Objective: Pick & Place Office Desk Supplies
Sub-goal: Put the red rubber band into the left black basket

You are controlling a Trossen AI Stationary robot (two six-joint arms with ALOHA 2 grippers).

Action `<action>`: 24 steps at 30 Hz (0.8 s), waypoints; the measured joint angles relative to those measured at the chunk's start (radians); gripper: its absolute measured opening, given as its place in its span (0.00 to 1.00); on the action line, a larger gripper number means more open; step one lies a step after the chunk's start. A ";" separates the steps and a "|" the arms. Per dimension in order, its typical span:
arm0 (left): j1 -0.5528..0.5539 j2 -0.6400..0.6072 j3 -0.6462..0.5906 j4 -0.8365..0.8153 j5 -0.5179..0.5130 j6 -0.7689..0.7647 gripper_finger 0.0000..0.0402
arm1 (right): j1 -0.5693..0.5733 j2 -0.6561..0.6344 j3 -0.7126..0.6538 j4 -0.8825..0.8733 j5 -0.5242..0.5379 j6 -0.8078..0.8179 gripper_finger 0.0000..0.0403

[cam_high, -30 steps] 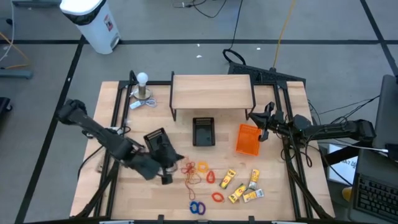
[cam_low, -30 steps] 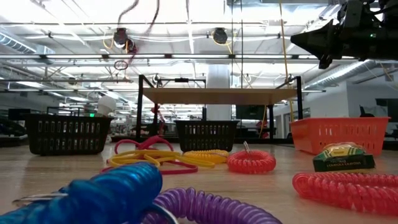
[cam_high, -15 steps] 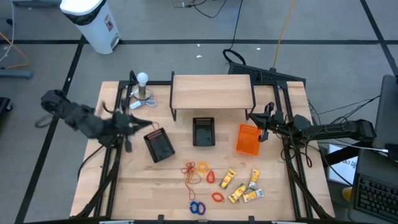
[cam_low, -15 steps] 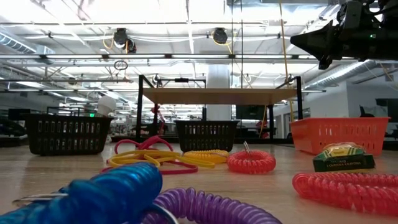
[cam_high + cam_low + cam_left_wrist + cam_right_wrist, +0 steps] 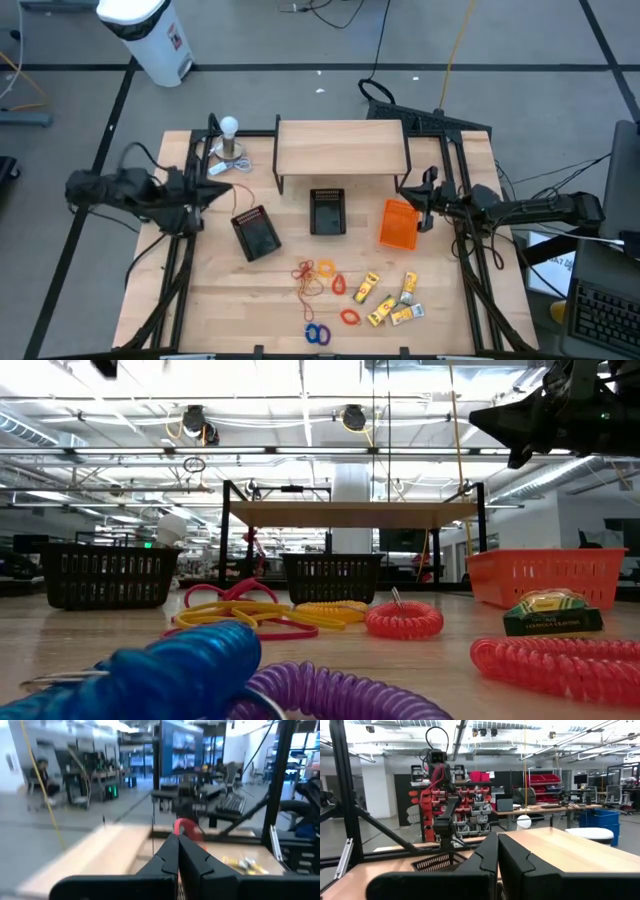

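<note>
Office desk supplies lie scattered on the lower middle of the light wooden tabletop point(image 5: 200, 290) in the high view: thin tan, orange and red rubber bands point(image 5: 312, 276) in a loose tangle, an orange coiled ring point(image 5: 338, 285) just right of them, a red coiled ring point(image 5: 349, 317) lower down, blue and purple coiled rings point(image 5: 317, 333) near the bottom edge, and small yellow rectangular packets point(image 5: 390, 298) clustered to the right. None of these is held.

Left tool point(image 5: 228, 190) sits at the left side of the tabletop, raised, its dark fingers point(image 5: 176, 851) pressed together on a thin red rubber band. Just below and right of it stands a black mesh bin point(image 5: 257, 233), turned at an angle. Right tool point(image 5: 424, 195) hangs at the right side, fingers point(image 5: 495, 851) closed tight, nothing in them, beside the orange plastic bin point(image 5: 398, 224).

A second black mesh bin point(image 5: 327, 211) stands at centre, in front of a small wooden riser shelf point(image 5: 340, 147). White bulb-shaped object on a round metal base point(image 5: 230, 141) stands at upper left of the tabletop.

Low view: blue coil point(image 5: 190, 665) and purple coil point(image 5: 340, 695) fill the near foreground, red coils point(image 5: 404, 620) farther back, one green-and-yellow packet point(image 5: 552, 614) at right.
</note>
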 joint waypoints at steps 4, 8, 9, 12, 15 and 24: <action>-0.001 -0.059 -0.125 0.033 -0.053 -0.014 0.00 | 0.000 0.006 0.000 -0.012 0.001 0.002 0.00; -0.001 -0.135 -0.212 0.070 -0.067 -0.012 0.00 | 0.000 0.008 0.000 -0.012 0.002 0.000 0.00; -0.001 -0.154 -0.235 0.076 -0.072 -0.019 0.00 | 0.000 0.007 0.000 -0.011 0.002 0.000 0.00; -0.001 -0.201 -0.297 0.095 -0.074 -0.010 0.00 | 0.000 0.008 0.000 -0.011 0.002 -0.014 0.00; -0.001 -0.239 -0.337 0.100 -0.074 -0.010 0.00 | 0.000 0.008 0.000 -0.005 0.003 -0.059 0.00; -0.001 -0.284 -0.350 -0.002 -0.049 -0.001 0.00 | 0.000 0.008 0.000 0.048 0.003 -0.188 0.00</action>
